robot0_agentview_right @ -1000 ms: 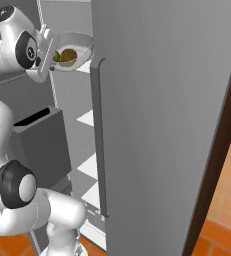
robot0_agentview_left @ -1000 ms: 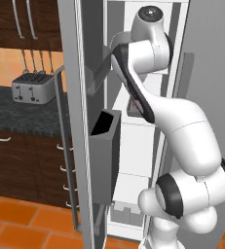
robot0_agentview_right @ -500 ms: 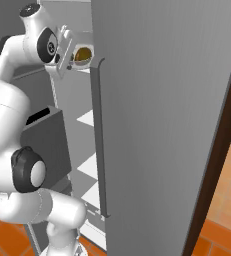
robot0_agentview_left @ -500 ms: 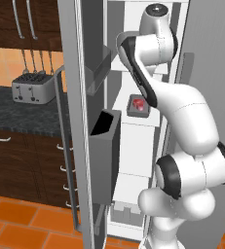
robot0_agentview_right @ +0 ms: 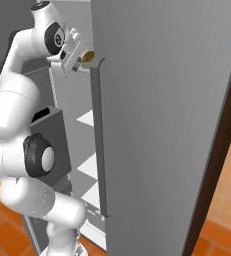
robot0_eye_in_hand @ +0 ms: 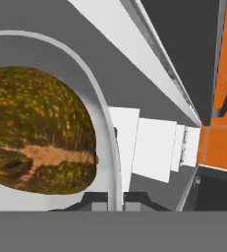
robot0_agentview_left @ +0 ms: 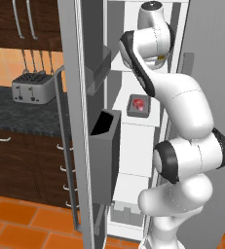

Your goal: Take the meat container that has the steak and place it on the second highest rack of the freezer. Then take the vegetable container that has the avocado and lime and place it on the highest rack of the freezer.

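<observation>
In the left base view, we see the freezer (robot0_agentview_left: 133, 160) standing open at the middle of the frame, its smooth white shelved interior flanked by a flat grey door with a long bar handle (robot0_agentview_left: 64, 146) and a dark boxy door bin (robot0_agentview_left: 104, 155). On a shelf just right of centre sits the meat container (robot0_agentview_left: 139, 105), a shallow grey rectangular tray, with the steak (robot0_agentview_left: 140, 103) as a small red roundish slab inside it. Our glossy white arm curves up the right side to the top of the cabinet. At left, a metal toaster (robot0_agentview_left: 33, 89) rests on a speckled dark countertop (robot0_agentview_left: 16, 114) above brown wooden drawers.

In the right base view, the hand (robot0_agentview_right: 83, 61) is at the upper left, tucked against the edge of the broad matte grey door, with a brownish-orange rounded piece, the avocado (robot0_agentview_right: 87, 57), showing at it. White shelf corners step down the centre left.

In the hand view, the avocado (robot0_eye_in_hand: 36, 130) bulges across the left, mottled brown-green with orange flecks and a pale band, lying inside a smooth white rounded container (robot0_eye_in_hand: 105, 123). The fingers (robot0_eye_in_hand: 96, 202) at bottom centre are pressed together on that container's thin curved rim. White shelves recede at right, orange floor tiles beyond.
</observation>
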### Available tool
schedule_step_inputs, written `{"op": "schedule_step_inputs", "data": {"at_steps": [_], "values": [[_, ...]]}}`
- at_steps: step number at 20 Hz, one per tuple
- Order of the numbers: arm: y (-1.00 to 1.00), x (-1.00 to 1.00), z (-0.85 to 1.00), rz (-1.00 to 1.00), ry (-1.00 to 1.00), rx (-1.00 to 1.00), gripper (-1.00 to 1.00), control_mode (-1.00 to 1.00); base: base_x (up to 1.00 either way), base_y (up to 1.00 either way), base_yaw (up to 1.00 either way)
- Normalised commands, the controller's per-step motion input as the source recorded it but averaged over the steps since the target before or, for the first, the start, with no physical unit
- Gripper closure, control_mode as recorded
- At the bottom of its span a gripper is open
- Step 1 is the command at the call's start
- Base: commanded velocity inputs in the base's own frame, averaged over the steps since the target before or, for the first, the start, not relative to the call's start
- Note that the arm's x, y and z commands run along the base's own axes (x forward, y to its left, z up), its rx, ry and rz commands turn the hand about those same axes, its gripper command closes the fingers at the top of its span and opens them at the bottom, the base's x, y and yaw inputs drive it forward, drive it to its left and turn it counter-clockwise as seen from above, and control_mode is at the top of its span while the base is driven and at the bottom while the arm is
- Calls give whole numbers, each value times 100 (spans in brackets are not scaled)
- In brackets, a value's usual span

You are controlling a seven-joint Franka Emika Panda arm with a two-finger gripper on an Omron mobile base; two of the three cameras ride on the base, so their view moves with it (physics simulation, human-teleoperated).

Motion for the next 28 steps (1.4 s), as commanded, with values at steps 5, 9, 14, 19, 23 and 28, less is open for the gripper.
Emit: {"op": "schedule_step_inputs", "data": {"at_steps": [5,9,14,19,23,28], "values": [[-9,36,-25,-2,4,0,100,-100,0,0,0],[-10,25,-37,-1,4,-1,100,-100,0,0,0],[-15,45,-4,-3,4,0,100,-100,0,0,0],[-7,63,0,-4,0,0,100,-100,0,0,0],[0,46,-9,-8,0,0,100,-100,0,0,0],[-16,32,-12,-11,0,0,100,-100,0,0,0]]}}
